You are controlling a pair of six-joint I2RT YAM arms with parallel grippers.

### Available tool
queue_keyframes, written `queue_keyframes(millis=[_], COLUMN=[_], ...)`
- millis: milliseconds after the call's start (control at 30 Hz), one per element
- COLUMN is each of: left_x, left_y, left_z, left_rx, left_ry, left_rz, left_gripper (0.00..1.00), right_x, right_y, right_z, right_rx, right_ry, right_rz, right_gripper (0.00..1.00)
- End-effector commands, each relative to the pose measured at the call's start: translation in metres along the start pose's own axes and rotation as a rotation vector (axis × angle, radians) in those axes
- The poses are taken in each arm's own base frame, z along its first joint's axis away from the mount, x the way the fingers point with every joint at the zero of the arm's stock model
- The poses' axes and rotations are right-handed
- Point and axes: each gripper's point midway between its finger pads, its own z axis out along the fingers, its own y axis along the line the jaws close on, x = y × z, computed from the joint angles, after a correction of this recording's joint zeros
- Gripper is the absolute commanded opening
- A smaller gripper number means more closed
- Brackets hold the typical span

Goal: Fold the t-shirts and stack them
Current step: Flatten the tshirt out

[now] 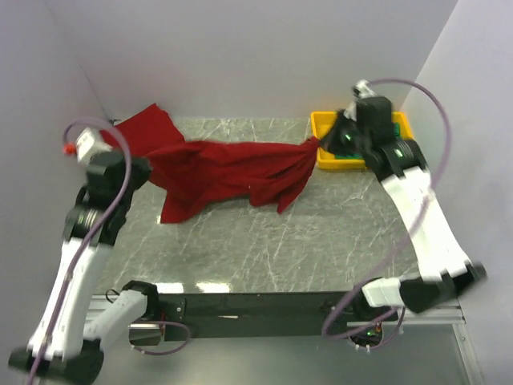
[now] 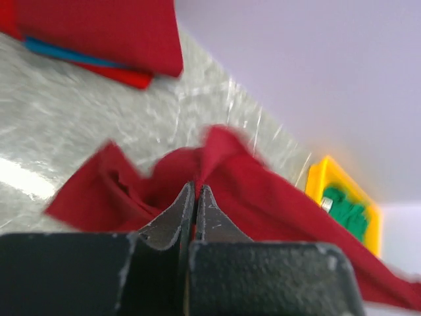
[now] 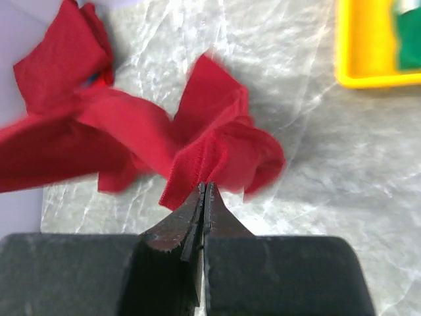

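Note:
A dark red t-shirt (image 1: 232, 172) hangs stretched between my two grippers above the marble table, its lower edge drooping. At the shirt's left end my left gripper (image 1: 152, 172) is shut, its jaws (image 2: 195, 189) pinched on the red cloth (image 2: 276, 204). My right gripper (image 1: 319, 144) is shut on the right end, and a red hem (image 3: 197, 158) is clamped at its tips (image 3: 205, 189). A folded stack of red shirts (image 1: 148, 128) lies at the back left, with a blue layer (image 2: 79, 56) showing in it. A green shirt (image 2: 345, 210) lies in the yellow tray.
The shallow yellow tray (image 1: 329, 156) stands at the back right corner, close behind my right gripper. Pale walls close in the back and both sides. The marble tabletop (image 1: 264, 241) shows bare in front of the hanging shirt.

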Motion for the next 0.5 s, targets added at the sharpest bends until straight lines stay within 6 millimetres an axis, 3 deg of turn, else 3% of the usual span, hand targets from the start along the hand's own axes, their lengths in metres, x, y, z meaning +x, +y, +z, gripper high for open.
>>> queue_keyframes(millis=[0,67,100,167,200,233,267,300,367,467], left_x=[0.007,0.015,0.04,0.054,0.075,0.086,0.097,0.103,0.123,0.134], left_y=[0.062,0.085,0.112,0.131,0.149,0.151,0.156,0.156,0.157,0.153], left_z=[-0.03,-0.054,-0.054,-0.069,-0.069,-0.071,-0.073,-0.073,-0.07,-0.065], left_rx=[-0.148,-0.144,-0.214,-0.207,-0.254,-0.239,-0.23,-0.214,-0.192,-0.176], left_ry=[-0.075,-0.109,-0.07,-0.067,-0.027,0.011,0.032,0.049,0.125,0.183], left_rz=[-0.062,-0.135,-0.166,-0.234,-0.254,-0.27,-0.29,-0.292,-0.292,-0.257], left_gripper=[0.0,0.0,0.0,0.0,0.0,0.0,0.0,0.0,0.0,0.0], right_x=[0.02,0.038,0.073,0.105,0.142,0.159,0.187,0.2,0.217,0.205], right_y=[-0.031,-0.054,-0.078,-0.1,-0.119,-0.125,-0.131,-0.134,-0.136,-0.128], right_z=[-0.041,-0.06,-0.05,-0.057,-0.049,-0.048,-0.045,-0.044,-0.042,-0.033], right_rx=[0.072,0.141,0.211,0.266,0.317,0.327,0.326,0.328,0.326,0.284], right_ry=[-0.041,-0.074,-0.006,0.017,0.102,0.133,0.204,0.237,0.28,0.246], right_rz=[0.031,0.062,0.069,0.11,0.12,0.144,0.162,0.175,0.21,0.197], right_gripper=[0.0,0.0,0.0,0.0,0.0,0.0,0.07,0.19,0.54,0.8])
